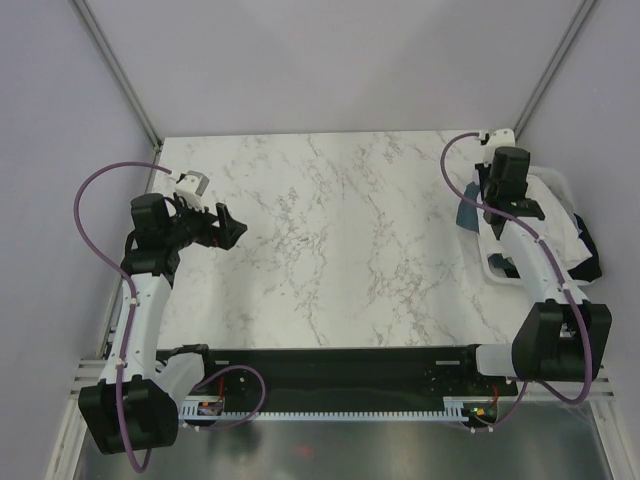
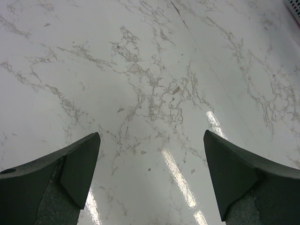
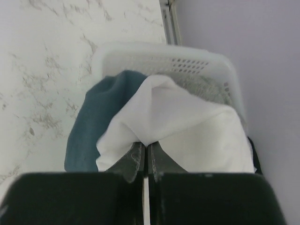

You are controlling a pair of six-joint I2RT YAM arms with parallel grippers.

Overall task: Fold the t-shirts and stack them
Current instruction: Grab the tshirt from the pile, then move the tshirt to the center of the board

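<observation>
Closest to your right wrist camera, the right fingers (image 3: 136, 161) are pressed together with a fold of the white t-shirt (image 3: 187, 122) pinched between their tips. The cloth peaks just past them and drapes down on both sides. Touching its left side, the teal-blue t-shirt (image 3: 91, 126) hangs over the edge of the bin (image 3: 164, 58). Both shirts sit bunched in that white perforated bin, whose far rim shows beyond the cloth. A sliver of something black shows at the right edge, but you cannot tell what it is. On your other side, the left fingers (image 2: 79, 164) are spread wide and hold nothing. They hang above bare table (image 2: 140, 70), well apart from the shirts. From above, you see the bin at the right edge of the table, under the right arm, and the left arm reaching in near the left edge. The table is glossy white marble with grey veins and streaks of reflected light. Beyond it stand plain pale lilac walls (image 1: 330, 60) with metal frame posts (image 1: 115, 65) running up at the corners.
</observation>
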